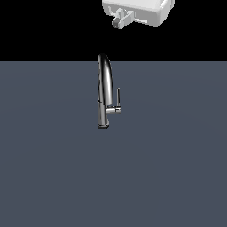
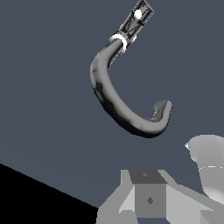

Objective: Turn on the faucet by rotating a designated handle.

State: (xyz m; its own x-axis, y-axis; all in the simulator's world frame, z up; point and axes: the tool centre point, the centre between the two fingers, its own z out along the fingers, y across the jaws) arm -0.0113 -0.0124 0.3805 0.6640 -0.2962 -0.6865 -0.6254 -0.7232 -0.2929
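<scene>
1. One chrome gooseneck faucet (image 1: 103, 91) stands alone on the flat grey-blue surface (image 1: 177, 168), near the middle of the exterior view, its arched top reaching just past the far edge of that surface.
2. Its handle (image 1: 118, 96), a thin upright rod on a short side stub, sticks out toward the exterior view's right, low on the spout.
3. High at the exterior view's top edge, well apart from the faucet, hangs the gripper (image 1: 119, 21); nothing is between its fingers, but how wide the jaws stand cannot be told from either view.
4. From the wrist view the curved spout (image 2: 114, 103) shows clearly from above, while the lever itself cannot be made out.
5. Judging by this, the approach step is in hand and the handle is untouched.
6. Next, the arm needs to descend beside the spout and bring a finger against the rod to swing it, keeping clear of the arched tube.
</scene>
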